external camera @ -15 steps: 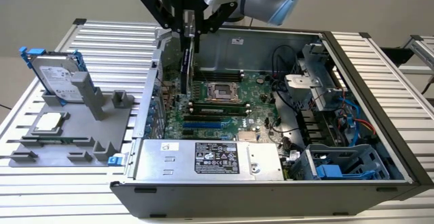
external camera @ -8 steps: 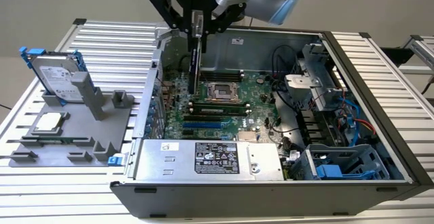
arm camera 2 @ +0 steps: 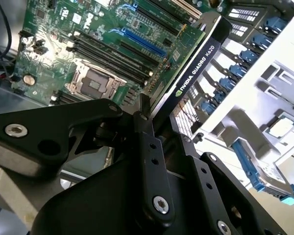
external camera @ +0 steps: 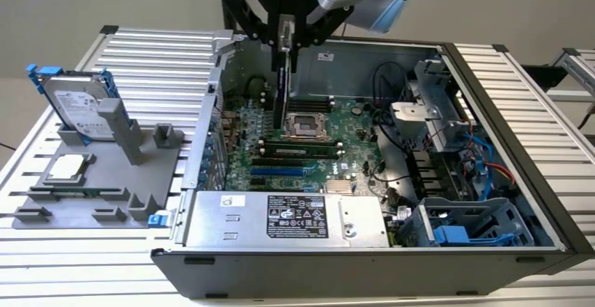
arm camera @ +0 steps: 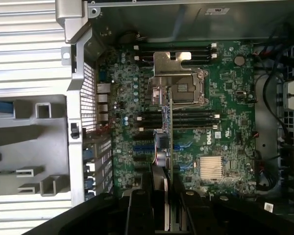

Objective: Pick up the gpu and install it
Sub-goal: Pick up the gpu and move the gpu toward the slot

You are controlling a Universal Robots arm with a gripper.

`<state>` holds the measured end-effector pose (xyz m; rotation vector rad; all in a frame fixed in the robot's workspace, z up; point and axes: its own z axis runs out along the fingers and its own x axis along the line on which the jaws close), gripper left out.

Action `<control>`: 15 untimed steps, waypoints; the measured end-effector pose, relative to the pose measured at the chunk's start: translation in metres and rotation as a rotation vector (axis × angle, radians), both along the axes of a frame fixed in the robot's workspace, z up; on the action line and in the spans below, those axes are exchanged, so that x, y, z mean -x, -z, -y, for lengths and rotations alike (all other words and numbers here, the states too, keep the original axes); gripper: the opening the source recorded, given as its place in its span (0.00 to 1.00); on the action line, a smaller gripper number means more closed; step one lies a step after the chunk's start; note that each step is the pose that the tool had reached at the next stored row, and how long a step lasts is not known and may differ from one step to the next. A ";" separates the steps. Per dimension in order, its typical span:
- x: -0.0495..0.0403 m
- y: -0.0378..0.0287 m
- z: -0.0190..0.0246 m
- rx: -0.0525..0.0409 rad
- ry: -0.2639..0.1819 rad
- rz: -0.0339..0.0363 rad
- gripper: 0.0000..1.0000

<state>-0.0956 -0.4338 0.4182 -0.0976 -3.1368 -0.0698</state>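
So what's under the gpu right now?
The claw holds the gpu on edge above the motherboard; CPU socket and blue slots show beside it. The strip of board directly beneath the card is covered.

We are counting one black open-sided computer case (external camera: 353, 282) standing on one ribbed aluminium counter (external camera: 93, 282). Inside it we are finding one green motherboard (external camera: 358, 122), one square metal processor socket (external camera: 302, 122), one silver power supply box (external camera: 288, 216) and, in the first wrist view, one pale finned heatsink (arm camera: 213, 169). In the second wrist view we are making out two blue expansion slots (arm camera 2: 137, 41). One black hand (external camera: 283, 42) is gripping one thin flat gpu (external camera: 281, 84) with a green board and a black edge. Beside the case we are tallying one grey plastic fixture (external camera: 97, 182), one silver hard drive (external camera: 79, 105) with a blue frame, and one square silver processor chip (external camera: 70, 168).
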 end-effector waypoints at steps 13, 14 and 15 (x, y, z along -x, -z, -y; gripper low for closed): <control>-0.0303 0.0000 0.0000 0.0001 0.000 -0.0026 0.00; -0.0330 0.0000 0.0000 0.0000 0.000 -0.0028 0.00; -0.0356 0.0000 0.0000 0.0001 0.000 -0.0029 0.00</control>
